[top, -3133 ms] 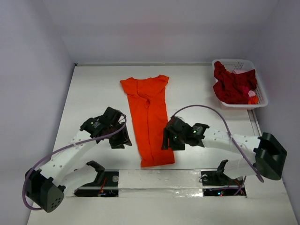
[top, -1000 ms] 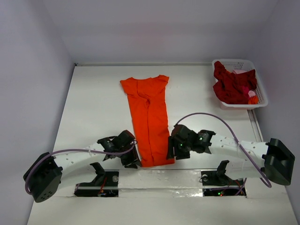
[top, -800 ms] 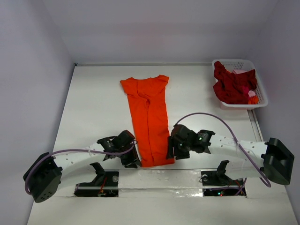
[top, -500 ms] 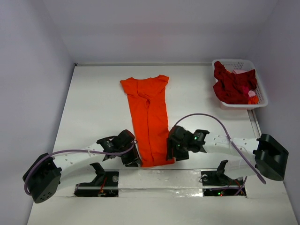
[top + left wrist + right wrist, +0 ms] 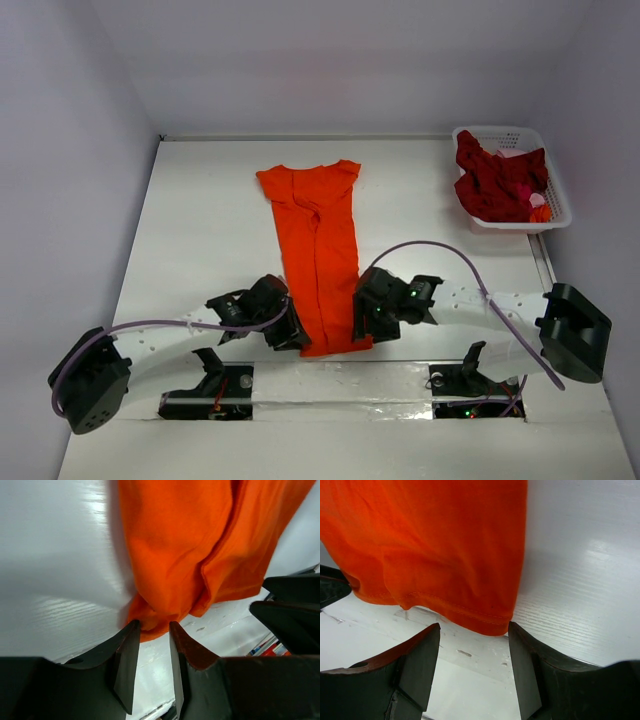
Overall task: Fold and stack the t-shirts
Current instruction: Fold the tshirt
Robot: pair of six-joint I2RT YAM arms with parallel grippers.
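Left gripper and right gripper edged inward — to the orange t-shirt hem.

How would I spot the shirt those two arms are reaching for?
Look at the middle of the white table. The orange t-shirt lies there in a long narrow strip. It alone is spread out flat; the dark red shirts are heaped in the basket.

Left gripper, narrowly parted, meets a bunched hem corner of the orange t-shirt.
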